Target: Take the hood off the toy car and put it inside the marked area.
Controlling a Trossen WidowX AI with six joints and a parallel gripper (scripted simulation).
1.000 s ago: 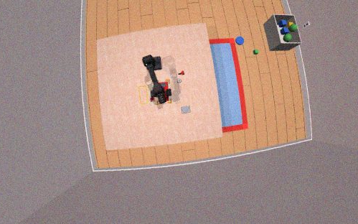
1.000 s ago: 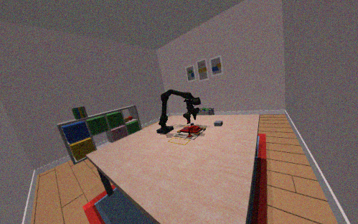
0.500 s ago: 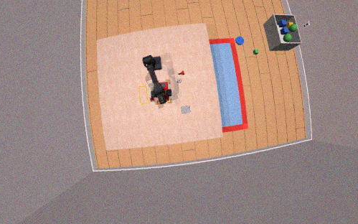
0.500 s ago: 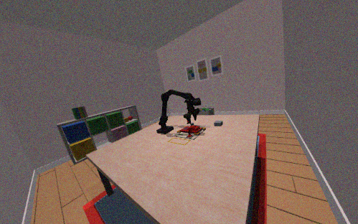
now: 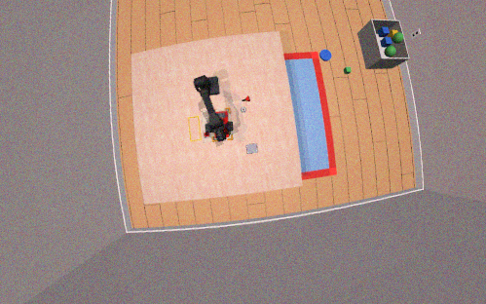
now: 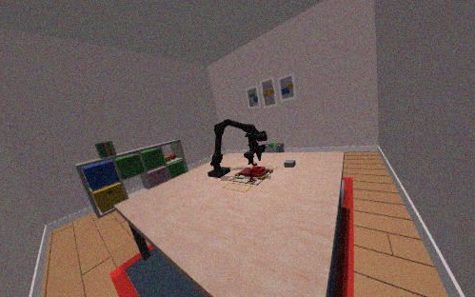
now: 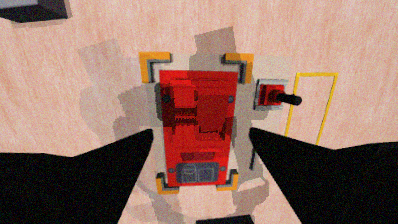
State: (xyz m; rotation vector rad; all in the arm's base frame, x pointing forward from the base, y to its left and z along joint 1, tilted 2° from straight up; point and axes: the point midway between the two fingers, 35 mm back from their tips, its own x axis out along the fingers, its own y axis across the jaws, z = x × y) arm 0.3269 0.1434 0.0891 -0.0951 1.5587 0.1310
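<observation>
The red toy car [image 5: 224, 117] [image 6: 258, 169] [image 7: 200, 145] sits between orange corner brackets [image 7: 239, 56]. Raised red and dark shapes and grille-like lines show on its top, partly in the arm's shadow; I cannot clearly tell the hood's edges. My gripper [image 5: 219, 129] [image 6: 256, 161] [image 7: 202, 132] is open and empty above the car, with one finger to each side of it in the wrist view. The marked area is a thin yellow outline [image 5: 189, 129] [image 6: 234, 189] [image 7: 317, 74] on the table, right of the car in the wrist view, with nothing inside.
A red switch block [image 7: 270, 95] with a black handle stands between the car and the yellow outline. A grey block [image 5: 251, 148] [image 6: 289, 164] [image 7: 37, 12] lies on the table. A small red object [image 5: 246, 98] and a small pale round piece [image 5: 243, 109] lie near the car.
</observation>
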